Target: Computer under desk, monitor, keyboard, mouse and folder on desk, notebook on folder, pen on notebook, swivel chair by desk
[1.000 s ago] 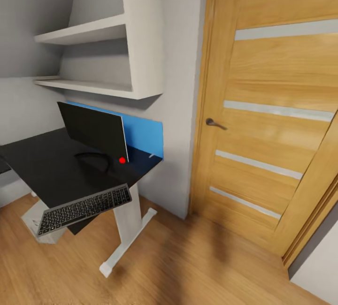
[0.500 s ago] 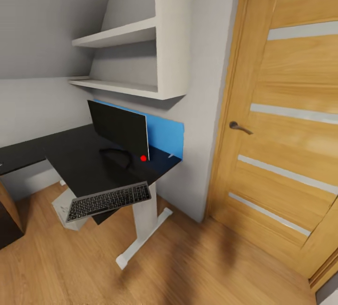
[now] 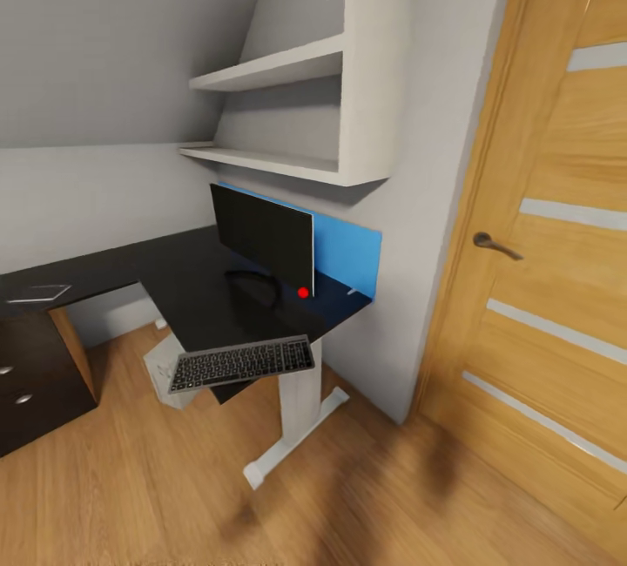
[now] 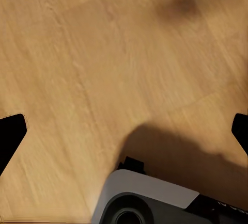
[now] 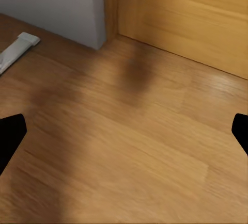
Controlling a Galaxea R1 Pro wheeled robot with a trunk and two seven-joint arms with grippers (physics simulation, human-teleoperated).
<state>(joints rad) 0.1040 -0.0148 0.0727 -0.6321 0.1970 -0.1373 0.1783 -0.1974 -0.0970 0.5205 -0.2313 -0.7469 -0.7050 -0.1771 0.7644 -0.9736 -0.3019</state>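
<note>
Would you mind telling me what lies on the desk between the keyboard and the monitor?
In the head view, only bare black desk surface lies between the keyboard and the monitor, whose curved stand base rests there.

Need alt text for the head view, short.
A black monitor stands on a glossy black desk in a room corner, with a keyboard overhanging the desk's front edge. White wall shelves hang above; a wooden door is at right.
</note>
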